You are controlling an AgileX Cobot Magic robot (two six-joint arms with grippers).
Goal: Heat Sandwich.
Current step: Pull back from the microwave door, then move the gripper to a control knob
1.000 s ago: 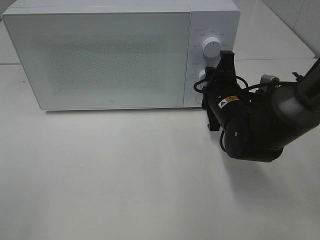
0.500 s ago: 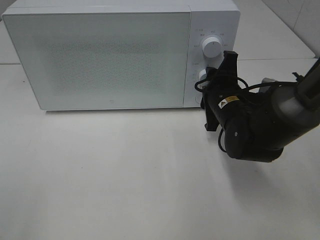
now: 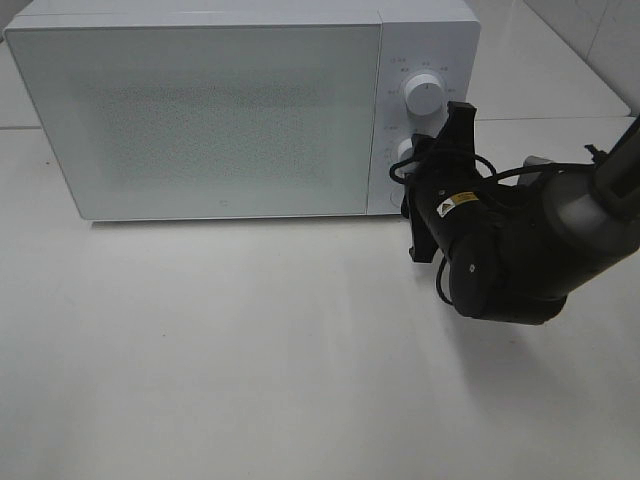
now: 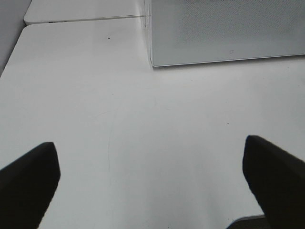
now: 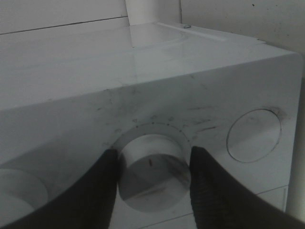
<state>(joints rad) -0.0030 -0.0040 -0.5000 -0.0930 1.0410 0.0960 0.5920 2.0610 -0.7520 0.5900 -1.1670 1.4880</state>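
Note:
The sandwich is out of view. The white microwave (image 3: 200, 110) stands at the back of the table with its door shut. My right gripper (image 3: 412, 160) is at the control panel, its two fingers closed on either side of the lower knob (image 3: 403, 150), below the upper knob (image 3: 422, 95). In the right wrist view the dark fingers (image 5: 95, 191) flank that lower knob (image 5: 151, 164), with my right gripper (image 5: 152, 183) centred on it. My left gripper (image 4: 152, 191) is open and empty above the bare table, facing the microwave's lower corner (image 4: 157, 59).
The white table (image 3: 250, 350) stretches in front of the microwave. The right arm's bulky black body (image 3: 510, 250) fills the space right of the panel. The table's left edge (image 4: 14, 52) shows in the left wrist view.
My right gripper has twisted slightly on the lower knob, its upper end shifting a little to the right. Nothing else has moved.

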